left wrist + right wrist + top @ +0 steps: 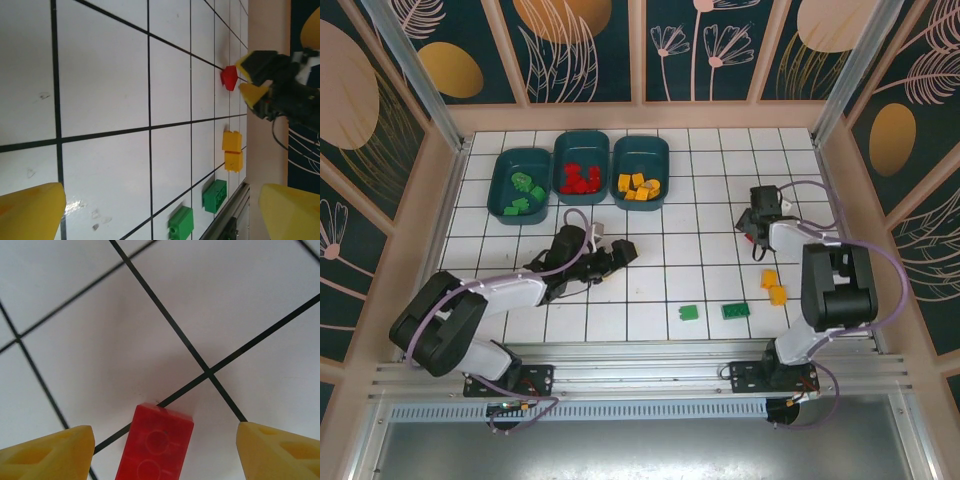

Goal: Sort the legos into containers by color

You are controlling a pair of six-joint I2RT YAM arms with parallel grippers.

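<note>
R pincer [162,440] is released, jaws wide & straddling red lego [156,447] lying flat on desk [75,315] btwn them, untouched; brick's prob light, stiff, glossy-slick, so pinch its long flat sides, centred, w/ modest squeeze.

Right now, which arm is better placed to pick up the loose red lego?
Right. The right gripper stands open directly over the red lego, a finger on either side, not yet gripping. The left gripper, also open, is much farther from it.
</note>
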